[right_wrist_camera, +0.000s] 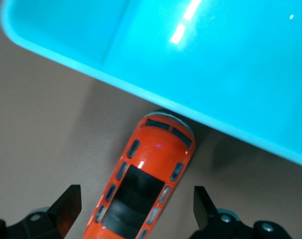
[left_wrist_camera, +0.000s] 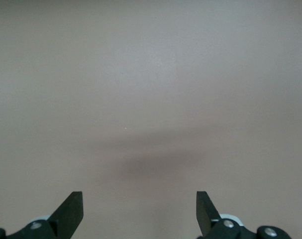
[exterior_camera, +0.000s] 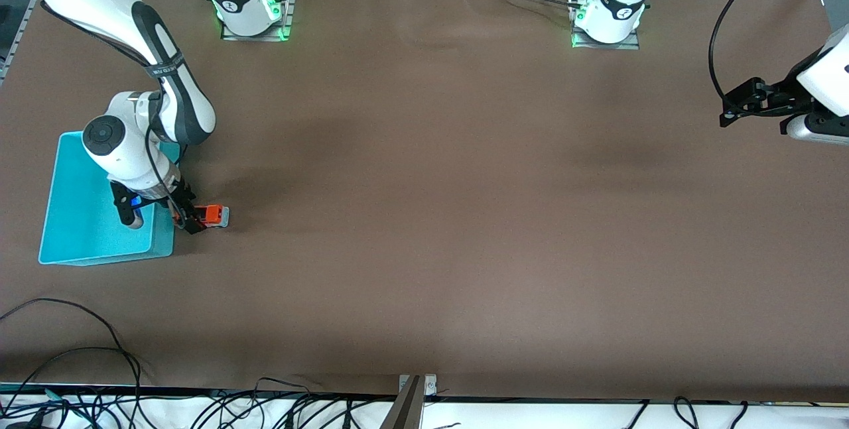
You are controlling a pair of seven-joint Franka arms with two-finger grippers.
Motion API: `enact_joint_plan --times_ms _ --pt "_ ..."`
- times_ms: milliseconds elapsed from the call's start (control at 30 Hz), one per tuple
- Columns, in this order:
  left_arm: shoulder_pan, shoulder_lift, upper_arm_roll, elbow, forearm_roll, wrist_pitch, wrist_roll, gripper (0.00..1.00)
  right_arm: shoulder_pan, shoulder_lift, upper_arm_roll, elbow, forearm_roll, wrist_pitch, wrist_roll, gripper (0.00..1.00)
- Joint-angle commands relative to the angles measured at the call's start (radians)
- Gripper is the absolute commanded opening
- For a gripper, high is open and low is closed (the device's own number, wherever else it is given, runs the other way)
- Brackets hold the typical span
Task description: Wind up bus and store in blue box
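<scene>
**Bus waits beside the box**

The small orange-red toy bus (right_wrist_camera: 143, 184) sits on the table, nose touching the turquoise plastic box's (right_wrist_camera: 230, 64) wall. The right gripper (right_wrist_camera: 136, 209), fingers apart, straddles its long body. The left gripper (left_wrist_camera: 139, 211) waits open, well apart.

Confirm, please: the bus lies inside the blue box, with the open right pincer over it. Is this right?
Not quite. The bus is on the table beside the blue box, one end at its outer wall, as the right wrist view shows. The right pincer is indeed open over it.
</scene>
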Motion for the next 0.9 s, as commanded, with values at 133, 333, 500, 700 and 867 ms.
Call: enact_joint_plan --times_ms 133,333,500,700,867 --pt "-0.006 0.006 0.002 0.023 0.013 -0.018 -0.005 1.00 -0.015 0.050 0.016 0.027 -0.103 0.020 0.011 0.07" --pt "-0.006 0.006 0.002 0.023 0.013 -0.018 -0.005 1.00 -0.017 0.050 0.016 0.027 -0.115 0.017 0.010 0.00" --pt "-0.006 0.006 0.002 0.021 0.013 -0.018 -0.003 1.00 -0.017 0.041 0.018 0.029 -0.120 0.014 -0.021 0.00" --pt "-0.006 0.006 0.002 0.023 0.012 -0.018 -0.005 1.00 -0.017 -0.011 0.049 0.031 -0.129 -0.043 -0.036 0.00" --pt "-0.007 0.006 0.002 0.023 0.012 -0.018 -0.003 1.00 -0.017 -0.079 0.059 0.032 -0.135 -0.155 -0.048 0.00"
